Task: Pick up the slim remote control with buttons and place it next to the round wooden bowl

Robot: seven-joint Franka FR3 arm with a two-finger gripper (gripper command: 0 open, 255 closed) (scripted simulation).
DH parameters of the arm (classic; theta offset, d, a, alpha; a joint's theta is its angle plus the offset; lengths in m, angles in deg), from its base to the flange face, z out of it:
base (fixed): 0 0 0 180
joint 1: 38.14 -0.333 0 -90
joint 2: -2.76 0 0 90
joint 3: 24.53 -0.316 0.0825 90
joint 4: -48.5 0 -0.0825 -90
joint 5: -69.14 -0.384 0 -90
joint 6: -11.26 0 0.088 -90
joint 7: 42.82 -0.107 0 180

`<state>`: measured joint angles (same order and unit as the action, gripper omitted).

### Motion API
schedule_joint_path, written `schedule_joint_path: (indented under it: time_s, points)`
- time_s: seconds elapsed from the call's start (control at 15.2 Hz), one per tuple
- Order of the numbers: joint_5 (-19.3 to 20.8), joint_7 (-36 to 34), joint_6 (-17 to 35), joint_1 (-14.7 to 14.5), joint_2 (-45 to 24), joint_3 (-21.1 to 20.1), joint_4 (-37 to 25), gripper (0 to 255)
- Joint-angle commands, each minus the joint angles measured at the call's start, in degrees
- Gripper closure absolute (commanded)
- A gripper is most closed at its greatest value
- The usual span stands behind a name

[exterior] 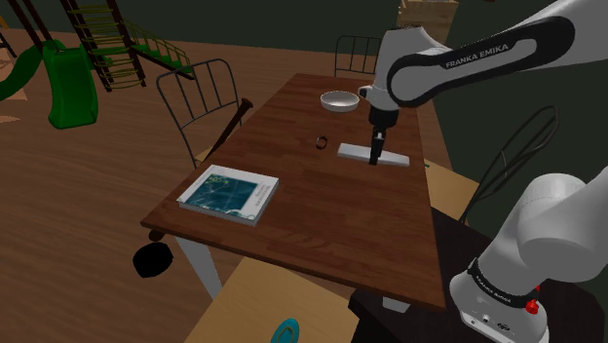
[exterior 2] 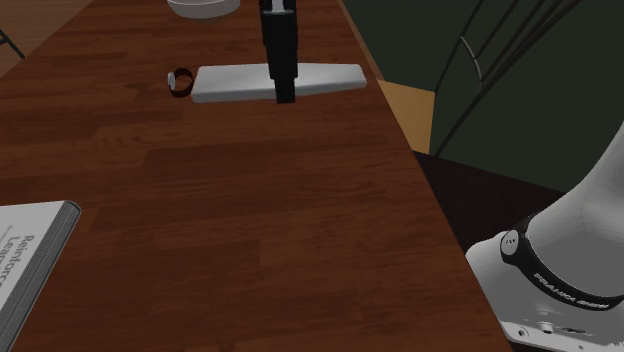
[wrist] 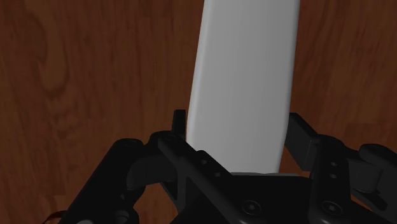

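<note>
The remote (exterior: pixel 353 150) is a plain pale grey slab about halfway along the brown table (exterior: pixel 322 224). My black gripper (exterior: pixel 374 158) comes straight down on its middle and is shut on it. In the second exterior view the gripper (exterior 2: pixel 285 92) crosses the remote (exterior 2: pixel 230 84) at mid-length. In the wrist view the fingers (wrist: pixel 180 124) clasp the two long sides of the remote (wrist: pixel 245 76). I cannot tell whether it is off the table. The round grey bowl (exterior: pixel 339 100) stands a little beyond the remote, near the table's far edge.
A small dark ring (exterior: pixel 320 142) lies just to the shoulder view's left of the remote. A book (exterior: pixel 229 193) with a blue-green cover lies near the table's left edge. Wire chairs (exterior: pixel 200 97) stand around the table. The arm's stand (exterior: pixel 429 302) is at the lower right.
</note>
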<state>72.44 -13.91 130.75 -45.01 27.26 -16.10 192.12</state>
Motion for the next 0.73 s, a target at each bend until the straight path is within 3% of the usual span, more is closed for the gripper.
schedule_joint_path:
  time_s: [0.0, 0.2, 0.66]
  points:
    - [-0.02, -0.08, -1.97, -0.02, 0.72, -0.14, -1.24, 255]
    - [-0.05, -0.12, -4.37, -0.03, 1.43, -0.28, -2.92, 255]
    - [0.03, 8.75, -3.65, 2.25, -9.81, 6.04, -13.57, 255]
